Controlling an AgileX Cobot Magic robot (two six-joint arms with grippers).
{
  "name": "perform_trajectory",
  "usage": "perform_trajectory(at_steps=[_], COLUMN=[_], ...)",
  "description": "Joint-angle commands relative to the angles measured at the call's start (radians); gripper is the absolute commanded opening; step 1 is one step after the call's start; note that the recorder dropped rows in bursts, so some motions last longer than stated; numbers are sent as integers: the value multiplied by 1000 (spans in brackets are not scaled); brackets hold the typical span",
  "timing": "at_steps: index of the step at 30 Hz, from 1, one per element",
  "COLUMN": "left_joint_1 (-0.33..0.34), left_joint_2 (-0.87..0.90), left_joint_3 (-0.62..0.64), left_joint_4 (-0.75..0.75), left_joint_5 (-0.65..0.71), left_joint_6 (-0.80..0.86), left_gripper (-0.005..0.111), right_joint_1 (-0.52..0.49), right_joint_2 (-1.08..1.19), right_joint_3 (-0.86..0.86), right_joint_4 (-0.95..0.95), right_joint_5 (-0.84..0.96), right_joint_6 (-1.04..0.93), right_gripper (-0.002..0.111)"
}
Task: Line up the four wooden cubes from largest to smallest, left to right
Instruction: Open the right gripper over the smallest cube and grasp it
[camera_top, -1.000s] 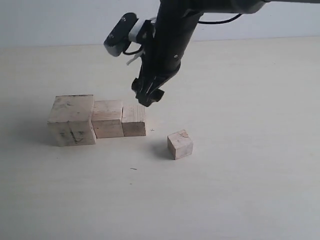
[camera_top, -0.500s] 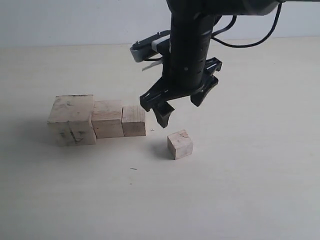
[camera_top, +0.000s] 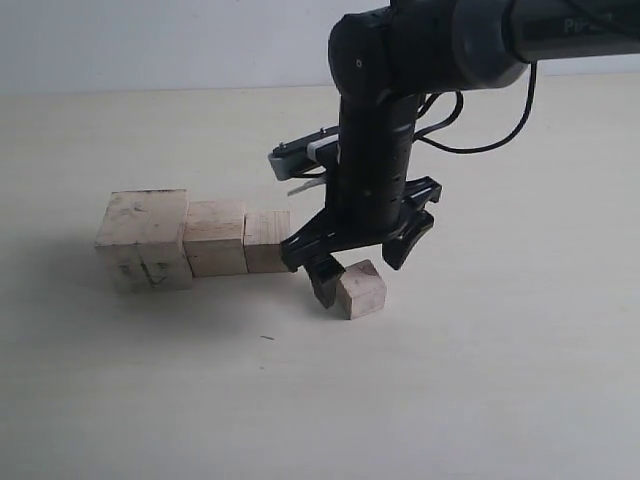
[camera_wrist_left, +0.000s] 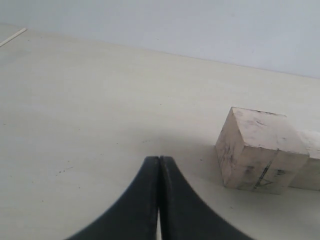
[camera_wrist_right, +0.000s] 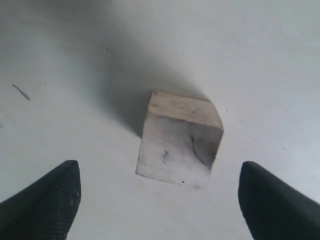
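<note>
In the exterior view, we see the largest pale wooden cube (camera_top: 145, 240), marked with dark scuffs, standing on the light beige desk (camera_top: 480, 380). The second-largest pale wooden cube (camera_top: 215, 238) touches its right side. The third pale wooden cube (camera_top: 267, 241) sits against that one, so the three form a row running away from the largest cube. The smallest pale wooden cube (camera_top: 361, 290) lies apart from the row, past the end farthest from the largest cube and a little nearer the camera. It is turned at an angle to the largest cube's faces. The black right pincer (camera_top: 358, 272) hangs low over it with its jaws apart, one finger on each side.

In the left wrist view, the black left pincer (camera_wrist_left: 159, 161) has its jaws pressed together on nothing. It sits well above the desk, near the largest cube (camera_wrist_left: 260, 150). An edge of the second-largest cube (camera_wrist_left: 311, 167) shows just past the largest cube.

In the right wrist view, the smallest cube (camera_wrist_right: 180, 145) rests on the desk between the right pincer's (camera_wrist_right: 161, 197) wide-spread fingertips (camera_wrist_right: 52, 197), with bare desk showing on both sides.
</note>
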Motion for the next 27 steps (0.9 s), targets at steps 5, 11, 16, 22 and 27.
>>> perform_trajectory(at_steps=[5,11,16,22,27], left_joint_1=[-6,-6,-6,-6,-6], left_joint_2=[-6,-6,-6,-6,-6], left_joint_3=[4,4,4,4,4], left_joint_4=[-2,-2,-2,-2,-2], left_joint_5=[-5,-5,-5,-5,-5], left_joint_6=[4,4,4,4,4], left_gripper=[0,0,0,0,0], right_joint_1=[1,1,1,1,-11], right_joint_2=[63,69,69,69,69], right_joint_3=[5,5,5,-18,-134], right_joint_4=[16,-57,-53,-59,-213], right_joint_5=[-31,-37,-34,-27,-70], right_joint_6=[1,66,71,-133,-245], right_gripper=[80,74,36,0,0])
